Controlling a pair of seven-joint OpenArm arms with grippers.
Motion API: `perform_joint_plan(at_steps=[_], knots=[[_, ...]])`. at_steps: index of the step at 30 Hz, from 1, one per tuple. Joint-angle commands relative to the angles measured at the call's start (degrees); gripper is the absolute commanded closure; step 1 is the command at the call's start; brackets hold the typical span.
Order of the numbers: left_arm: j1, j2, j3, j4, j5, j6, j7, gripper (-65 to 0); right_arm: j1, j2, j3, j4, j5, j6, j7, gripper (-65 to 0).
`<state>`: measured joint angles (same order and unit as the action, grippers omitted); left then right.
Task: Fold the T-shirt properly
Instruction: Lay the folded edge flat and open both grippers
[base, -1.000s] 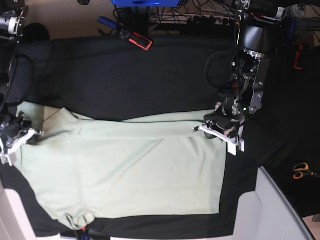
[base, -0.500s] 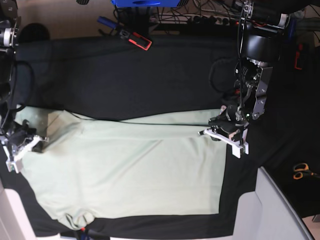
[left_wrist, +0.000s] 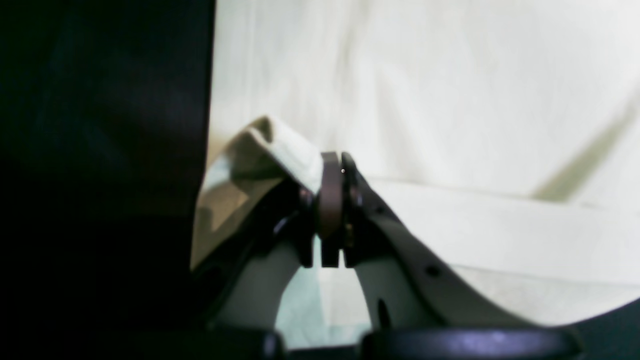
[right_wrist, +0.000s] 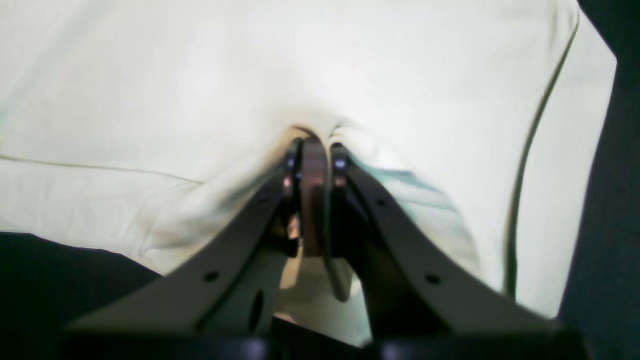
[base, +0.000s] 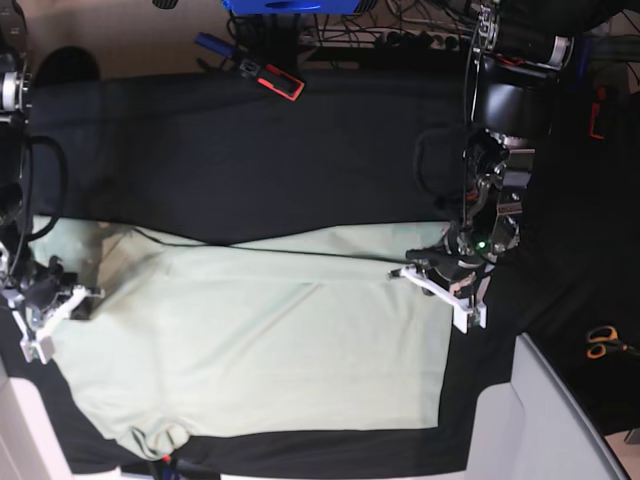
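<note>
base view, left pincer (base: 441, 287) clamped on t-shirt (base: 260, 340) hem, right pincer (base: 48, 315) clamped on its far edge, collar unclear

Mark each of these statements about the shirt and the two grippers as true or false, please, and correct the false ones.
1. The left gripper is shut on the T-shirt. True.
2. The right gripper hangs open above the cloth. False: its jaws are closed, pinching a bunched piece of the T-shirt.
3. The T-shirt lies on a dark table cover. True.
4. The T-shirt is dark blue. False: it is pale mint green.
5. Orange-handled scissors lie on top of the T-shirt. False: they lie apart from it, near the right edge of the base view.
</note>
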<state>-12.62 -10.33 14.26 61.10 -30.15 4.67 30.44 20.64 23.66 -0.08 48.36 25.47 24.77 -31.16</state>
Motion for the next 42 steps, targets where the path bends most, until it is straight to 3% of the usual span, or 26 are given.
perform_joint_plan(at_steps=[1,8,18,23,32,42], knots=[[-1.6,-0.4,-0.2,0.0,0.2,-0.1,-0.9,0.0,1.8,1.1,-0.1,0.9,0.8,0.1,1.3,0.0],[-3.4,-0.7,-0.2,-3.4,0.3,-2.2,-0.9,0.0,3.0,1.1,-2.8,0.7,0.8,0.1,3.2,0.0],[-6.5,-0.7,-0.1,-5.6,0.4,-2.3,-1.0,0.0,4.5,1.1,-4.2,-5.5,0.8,0.1,7.6,0.0],[-8.2,-0.3,3.2,-7.7,6.8,-2.4,-1.1,0.0,4.8,1.1,-4.2,-5.4,0.8,0.1,7.6,0.0],[-9.3,-0.5,4.1,-9.1,8.0,-2.5,-1.4,0.0,6.8,1.1,-4.3,-5.5,0.7,0.2,9.1,0.0],[-10.8,-0.7,4.2,-9.1,8.0,-2.5,-1.5,0.0,8.8,-4.1,-3.7,-5.5,-14.7,0.2,9.3,0.0]])
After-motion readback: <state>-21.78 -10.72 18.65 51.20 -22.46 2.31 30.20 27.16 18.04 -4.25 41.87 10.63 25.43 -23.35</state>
